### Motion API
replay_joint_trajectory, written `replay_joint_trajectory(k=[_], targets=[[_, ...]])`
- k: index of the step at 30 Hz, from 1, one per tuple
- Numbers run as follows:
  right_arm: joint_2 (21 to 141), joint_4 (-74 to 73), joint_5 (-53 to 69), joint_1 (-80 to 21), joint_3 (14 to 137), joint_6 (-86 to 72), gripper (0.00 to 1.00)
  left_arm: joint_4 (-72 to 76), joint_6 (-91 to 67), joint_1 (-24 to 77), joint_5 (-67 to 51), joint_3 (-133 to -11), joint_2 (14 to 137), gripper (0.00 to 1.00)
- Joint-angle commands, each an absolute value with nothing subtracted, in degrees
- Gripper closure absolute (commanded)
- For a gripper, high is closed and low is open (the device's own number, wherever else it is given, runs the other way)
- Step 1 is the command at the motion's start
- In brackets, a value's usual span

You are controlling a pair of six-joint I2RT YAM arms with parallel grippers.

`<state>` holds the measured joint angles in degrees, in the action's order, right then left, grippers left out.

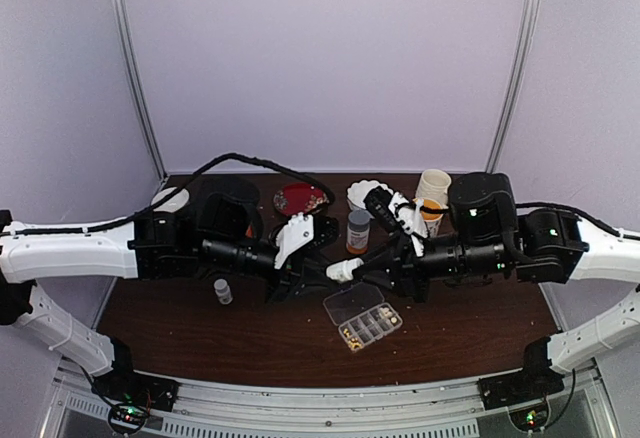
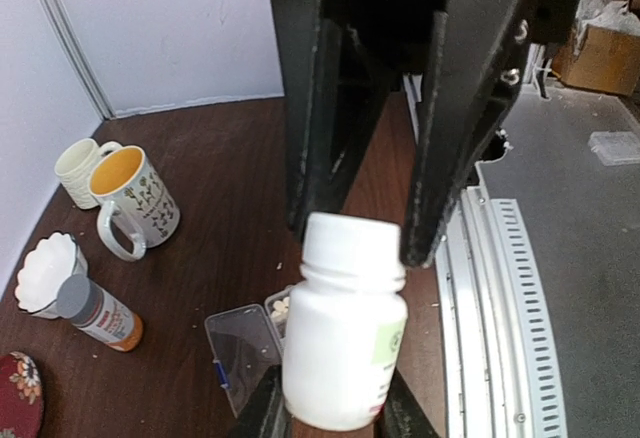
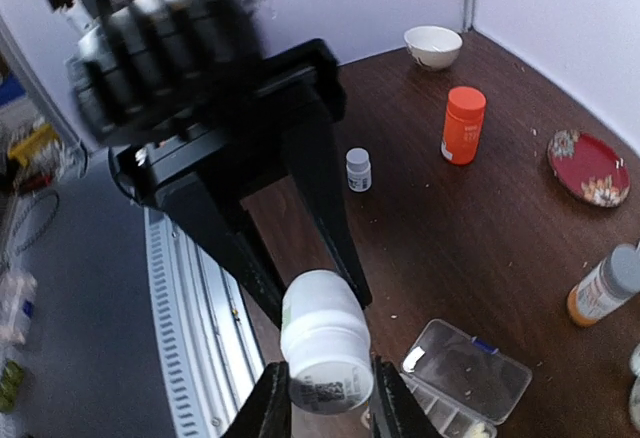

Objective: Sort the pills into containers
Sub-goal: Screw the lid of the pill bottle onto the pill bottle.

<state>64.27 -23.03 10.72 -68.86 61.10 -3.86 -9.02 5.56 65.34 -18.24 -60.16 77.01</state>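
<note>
A white pill bottle (image 1: pixel 343 270) hangs level between both arms, above the table. My left gripper (image 2: pixel 335 398) is shut on its body (image 2: pixel 345 348). My right gripper (image 3: pixel 325 388) is shut on its white cap (image 3: pixel 325 358), and its black fingers (image 2: pixel 440 158) flank the cap in the left wrist view. Below lies the clear organiser box (image 1: pixel 363 316) with its lid (image 3: pixel 470 363) flipped open. Tan pills (image 1: pixel 352 336) sit in its near compartments, and pale pills (image 2: pixel 281 307) show in one compartment behind the bottle.
An orange bottle (image 3: pixel 463 124), a small grey-capped vial (image 1: pixel 222 290), a grey-capped amber bottle (image 1: pixel 358 230), a red plate (image 1: pixel 300 198), a white bowl (image 3: pixel 433 45), a scalloped white dish (image 2: pixel 45 273) and two mugs (image 2: pixel 135 198) stand around the table. A metal rail (image 2: pixel 500 308) runs along the near edge.
</note>
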Motion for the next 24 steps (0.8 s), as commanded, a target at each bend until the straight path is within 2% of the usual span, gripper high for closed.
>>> replay_joint_trajectory(k=[1,5,12,24], targets=[[62.7,-14.0,7.0,-69.5,58.5,-31.2,1.00,-8.3,9.2,65.3,-8.6,-64.0,77.4,1.00],[61.9,-16.1,1.3,-69.4,56.6,-45.9,1.00,-7.5,12.5,65.3,-4.9,-64.2,77.4,1.00],[62.9,-13.6,6.0,-67.6,55.8,-65.1,1.00,-5.1,27.4,68.8,6.4,-63.4,77.4,1.00],[60.9,-3.9,11.2,-63.8,50.5,-80.7,1.00,9.8,53.5,76.5,29.1,-58.8,79.1,1.00]])
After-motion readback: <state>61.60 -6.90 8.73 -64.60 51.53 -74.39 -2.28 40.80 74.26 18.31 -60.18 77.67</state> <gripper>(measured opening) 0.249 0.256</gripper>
